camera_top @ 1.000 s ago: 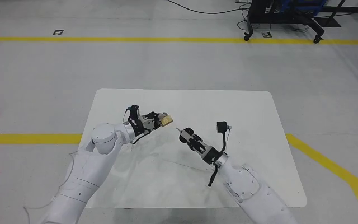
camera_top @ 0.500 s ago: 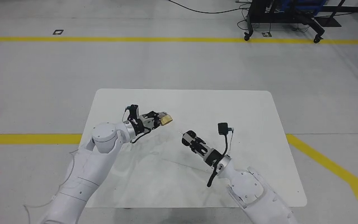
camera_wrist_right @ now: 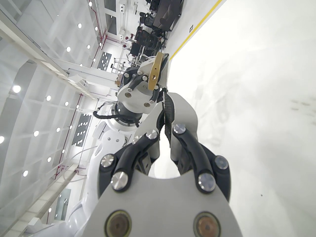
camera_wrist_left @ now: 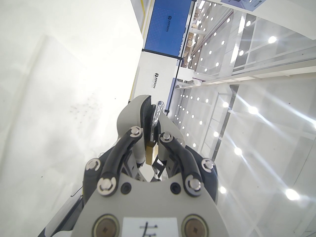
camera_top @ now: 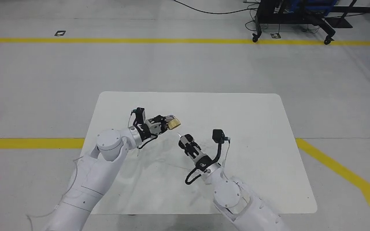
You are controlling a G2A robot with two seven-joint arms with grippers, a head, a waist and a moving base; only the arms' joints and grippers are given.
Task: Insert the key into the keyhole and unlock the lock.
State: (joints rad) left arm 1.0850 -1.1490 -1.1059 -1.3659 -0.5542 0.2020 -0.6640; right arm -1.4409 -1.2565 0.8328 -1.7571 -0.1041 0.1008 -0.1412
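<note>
Above the white surface (camera_top: 248,115), left of centre, the left hand (camera_top: 164,123) is clamped on the brass lock (camera_top: 173,122). The lock is probably dense and rigid, and its keyhole face is turned toward the right hand (camera_top: 183,140). That hand, just beside it, is pinched shut on the key (camera_top: 180,136), which is likely thin, stiff and slippery, and its long axis points far-left at the lock.

My left gripper (camera_top: 167,122) hung above the white rectangular table (camera_top: 254,110), left of its middle, with the forearm slanting in from the table's near left edge. Its pale fingers (camera_wrist_left: 128,119) were pressed together on the small brass padlock (camera_top: 173,122), and the wrist was rolled sideways. My right gripper (camera_top: 182,139) sat close by over the table's middle, pointing at the left one. Its fingers (camera_wrist_right: 182,114) were closed flat on the thin silver key (camera_top: 180,136), and its forearm stretched back toward the near edge.
</note>
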